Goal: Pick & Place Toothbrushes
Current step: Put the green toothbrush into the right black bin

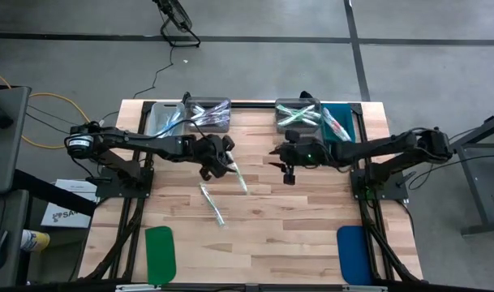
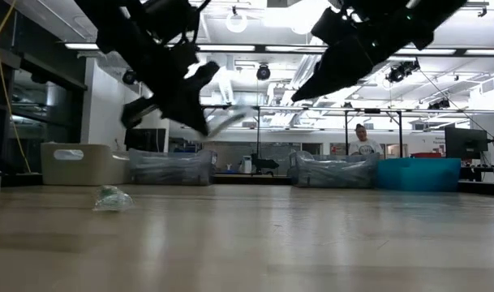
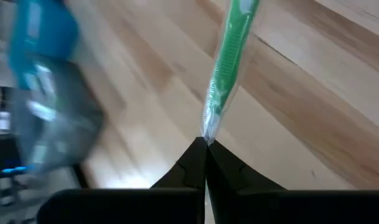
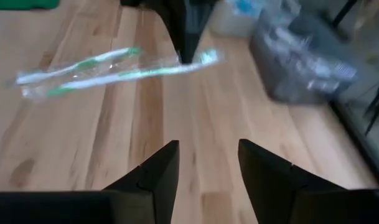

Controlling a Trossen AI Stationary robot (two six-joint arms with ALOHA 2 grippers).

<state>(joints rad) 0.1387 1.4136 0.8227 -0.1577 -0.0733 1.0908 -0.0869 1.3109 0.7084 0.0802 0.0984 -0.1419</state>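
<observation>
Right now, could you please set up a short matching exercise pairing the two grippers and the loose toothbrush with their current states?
Things:
1. left gripper
2. right gripper
3. wrapped toothbrush on the table

States:
A. open, holding nothing
B. lying flat on the wood, untouched
C. shut on a green toothbrush, lifted off the table

Pairs: 1-C, 2-A, 3-B

Wooden table (image 1: 311, 227) has a green pad (image 1: 160, 253) and a blue pad (image 1: 354, 253) at the near corners. Teal bin (image 1: 341, 126) sits back right, grey bin (image 2: 80, 163) far left. There's a person (image 2: 362, 142) standing way behind.
</observation>
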